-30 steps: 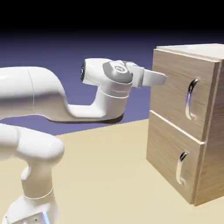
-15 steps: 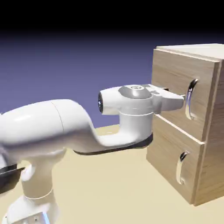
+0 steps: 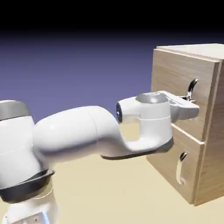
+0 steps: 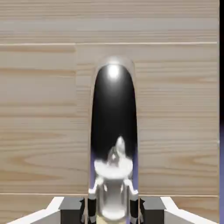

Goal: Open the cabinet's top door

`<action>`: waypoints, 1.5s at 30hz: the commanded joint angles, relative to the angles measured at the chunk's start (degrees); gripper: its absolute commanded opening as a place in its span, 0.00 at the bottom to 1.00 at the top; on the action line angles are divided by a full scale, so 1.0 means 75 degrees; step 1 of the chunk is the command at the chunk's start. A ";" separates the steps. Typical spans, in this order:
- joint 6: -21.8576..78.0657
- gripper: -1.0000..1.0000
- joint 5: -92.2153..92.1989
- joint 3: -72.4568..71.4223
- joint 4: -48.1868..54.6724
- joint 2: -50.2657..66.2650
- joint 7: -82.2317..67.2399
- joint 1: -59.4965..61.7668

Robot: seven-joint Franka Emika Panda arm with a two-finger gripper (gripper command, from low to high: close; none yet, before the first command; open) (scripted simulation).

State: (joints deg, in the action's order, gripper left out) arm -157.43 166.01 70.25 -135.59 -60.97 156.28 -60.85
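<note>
The light wood-grain cabinet (image 3: 210, 131) stands at the exterior view's right. Its top door (image 3: 173, 76) lies flush with the cabinet front. My gripper (image 3: 193, 106) reaches level to the door's curved silver handle (image 3: 192, 86) and covers its lower part. In the hand view the handle (image 4: 113, 131) runs up the middle, large and mirror-dark, over the door's wood (image 4: 43, 109). The gripper (image 4: 113, 211) is shut on the handle's lower end, and the dark fingers (image 4: 90, 209) press against it from both sides.
Below the top door is the lower panel (image 3: 166, 151) with its own silver handle (image 3: 180, 169). The white arm (image 3: 87, 135) stretches across from the lower left over the tan table (image 3: 113, 192).
The arm swung down and right toward the cabinet. The gripper, open and clear of the cabinet a second ago, reached the top door's handle and shut on it.
</note>
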 commanded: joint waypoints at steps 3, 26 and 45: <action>0.0379 0.00 0.0012 -0.0626 -0.0540 0.0619 0.0865 0.0830; 0.2869 0.00 -0.4822 -0.6823 -0.3926 0.0821 0.1277 0.6016; 0.3156 0.00 -0.9788 -1.1549 -0.4588 -0.0224 0.0487 0.8377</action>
State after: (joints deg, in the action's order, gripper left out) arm -133.82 92.69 -16.36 -170.00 -62.65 159.99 1.98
